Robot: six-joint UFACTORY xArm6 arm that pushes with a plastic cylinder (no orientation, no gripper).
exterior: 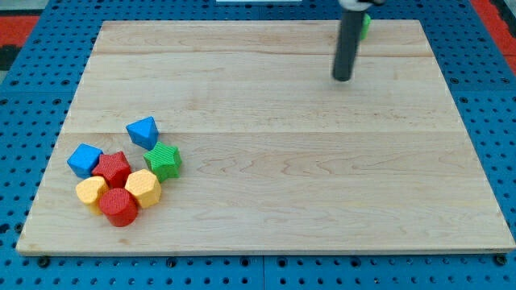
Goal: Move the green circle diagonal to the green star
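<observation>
Near edge, 7 o'clock on the worktop (266,209) — red cylinder (119,207), two yellow blocks (143,188) (91,192), red star (113,168), blue cube (84,159), green star (164,160), blue triangle (143,131), clustered. Far, 1 o'clock — my tip (343,78); green circle (365,24) behind the rod, mostly hidden. No end effector, no jaws.

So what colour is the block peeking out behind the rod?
Green, mostly hidden behind the dark rod, in the camera view.
</observation>
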